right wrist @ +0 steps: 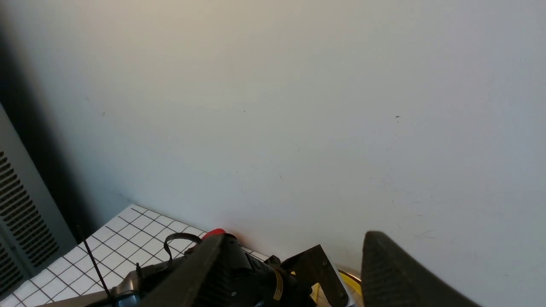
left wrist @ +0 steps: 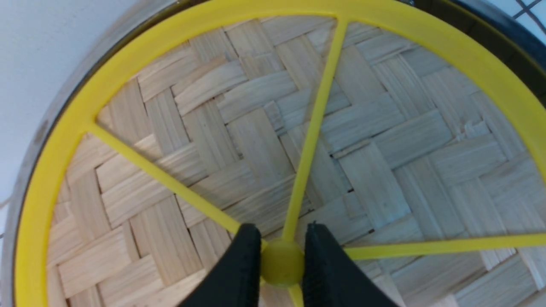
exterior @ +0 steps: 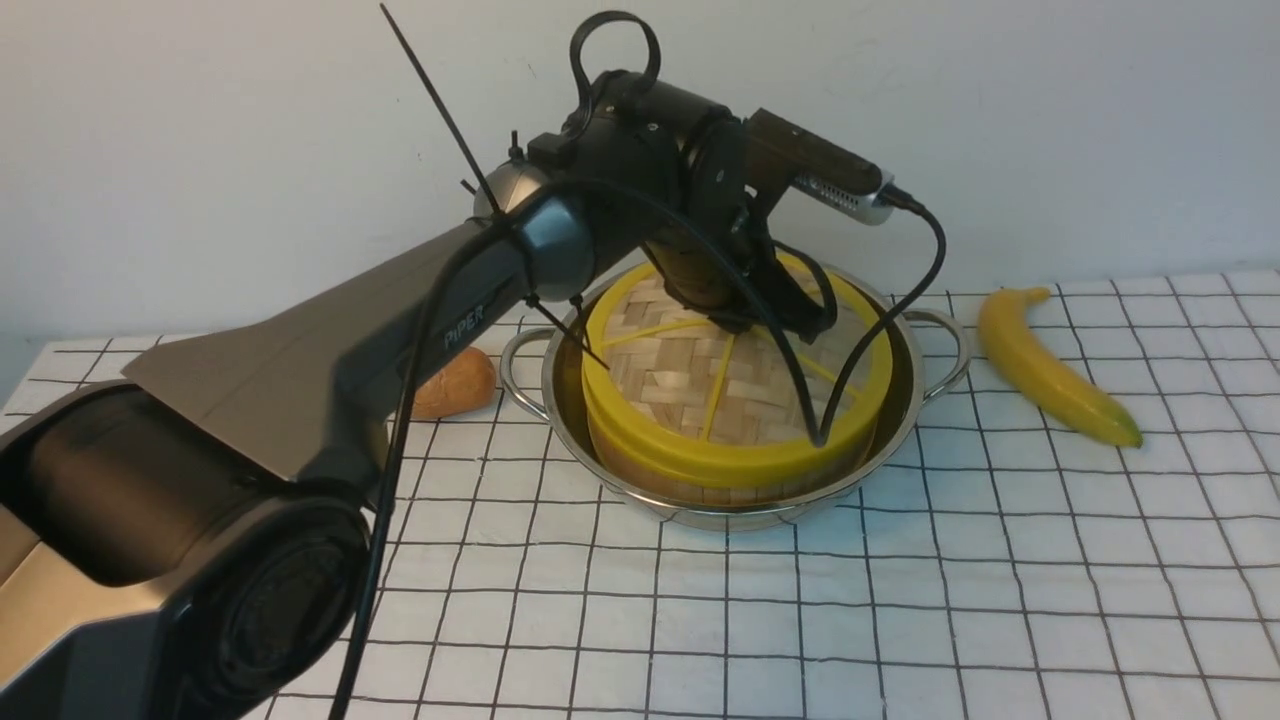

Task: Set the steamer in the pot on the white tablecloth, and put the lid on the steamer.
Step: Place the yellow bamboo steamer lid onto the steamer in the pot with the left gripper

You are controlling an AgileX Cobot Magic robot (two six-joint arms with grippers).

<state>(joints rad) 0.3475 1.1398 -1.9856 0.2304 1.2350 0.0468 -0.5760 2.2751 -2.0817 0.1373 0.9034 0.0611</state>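
My left gripper [left wrist: 282, 228] pinches the lid [left wrist: 239, 128] by its centre knob [left wrist: 282, 263]; rising without releasing would drag it off the steamer [exterior: 720, 492], where it seems seated.

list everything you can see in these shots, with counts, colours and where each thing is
white tablecloth: 1, white with black grid, covers the table
pot: 1, shiny steel, mid-cloth
steamer: 1, bamboo with yellow rim, inside the pot
lid: 1, woven bamboo with yellow rim and spokes, on the steamer
banana: 1, yellow, on the cloth right of the pot
bread roll: 1, brown, left of the pot, partly behind the arm
wall: 1, off-white, behind the table
louvred panel: 1, grey, beside the cloth's corner
left arm: 1, dark grey, reaching over the pot
left pincer: 1, black, closed on the lid's centre knob
right pincer: 1, black, open, empty, facing the wall
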